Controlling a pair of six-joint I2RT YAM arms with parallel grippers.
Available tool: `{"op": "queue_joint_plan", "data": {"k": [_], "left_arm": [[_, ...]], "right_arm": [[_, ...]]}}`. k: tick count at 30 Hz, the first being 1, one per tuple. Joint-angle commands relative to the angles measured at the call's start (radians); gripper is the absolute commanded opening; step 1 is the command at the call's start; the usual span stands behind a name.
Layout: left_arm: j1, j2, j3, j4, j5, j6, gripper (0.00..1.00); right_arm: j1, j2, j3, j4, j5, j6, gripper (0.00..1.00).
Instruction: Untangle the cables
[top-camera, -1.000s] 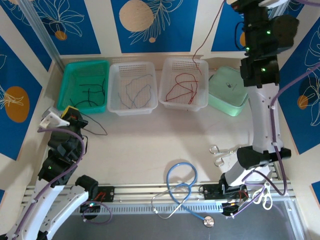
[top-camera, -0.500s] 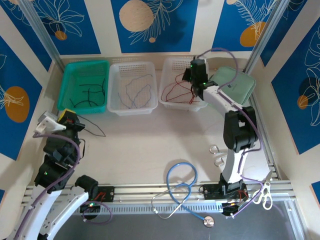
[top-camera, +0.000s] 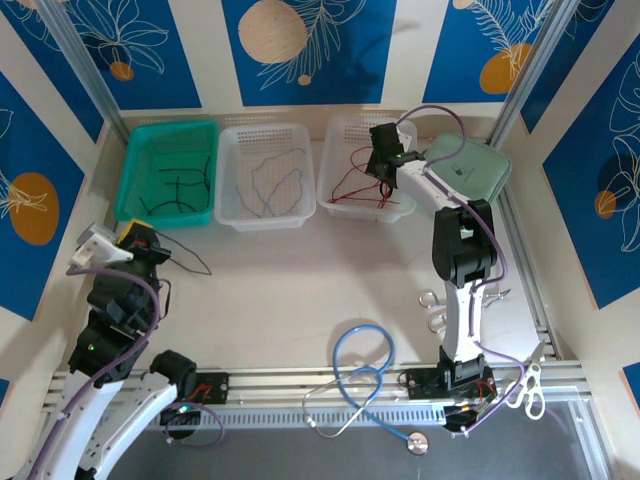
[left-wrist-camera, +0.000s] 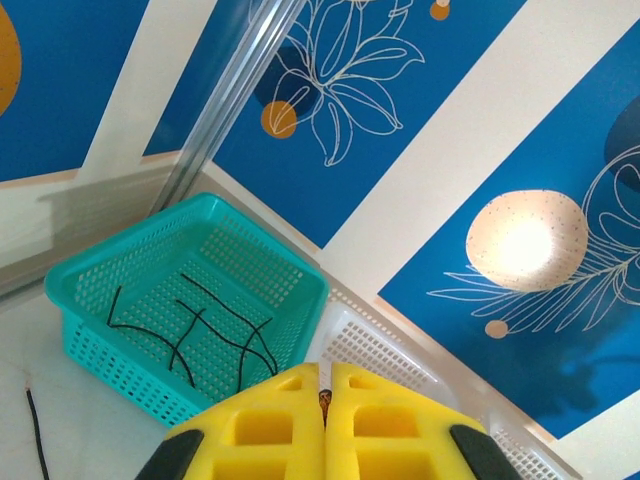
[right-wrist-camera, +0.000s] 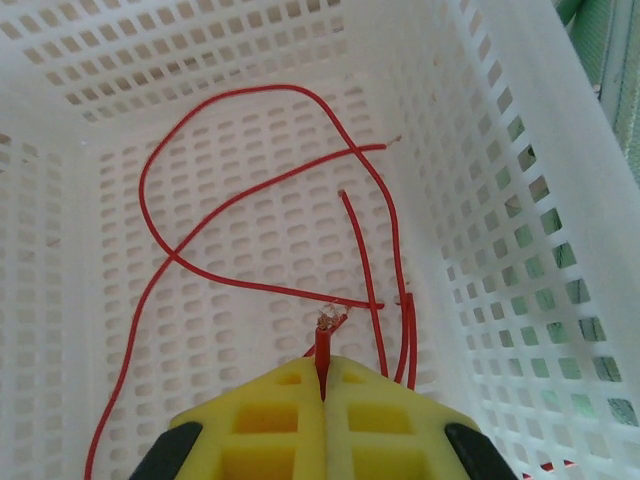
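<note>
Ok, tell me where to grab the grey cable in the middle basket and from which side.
Take the grey cable on a stretch near the middle of the floor, straight down from above, jaws set across the wire. It lies flat in loose bends inside the white basket, whose walls block a sideways approach.

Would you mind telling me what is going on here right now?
The arms appear to be sorting thin cables by colour into baskets. The right gripper is shut on a red cable end, low inside the right-hand white basket. The left gripper, shut, holds a black cable that trails onto the table beside the teal basket.
</note>
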Motion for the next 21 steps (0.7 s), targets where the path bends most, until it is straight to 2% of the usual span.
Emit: {"op": "queue_joint_plan", "data": {"k": [1,5,7,14,21], "left_arm": [[0.01,0.015,0.01,0.005,0.032,-0.008,0.0],[0.01,0.022,0.021,0.0,0.049,-0.001,0.0],[0.01,0.02,0.022,-0.004,0.053,-0.001,0.0],[0.01,0.015,0.03,-0.019,0.062,0.003,0.0],[0.01,0.058,0.065,0.013,0.119,0.027,0.0]], "right_arm": [[-0.014,0.071,0.072,-0.145,0.013,0.059,0.0],[-0.046,0.159,0.174,-0.252,-0.074,0.105,0.0],[-0.049,0.196,0.226,-0.301,-0.073,0.107,0.0],[-0.062,0.188,0.233,-0.287,-0.154,0.099,0.01],[-0.043,0.072,0.186,-0.2,-0.131,0.068,0.4]]}}
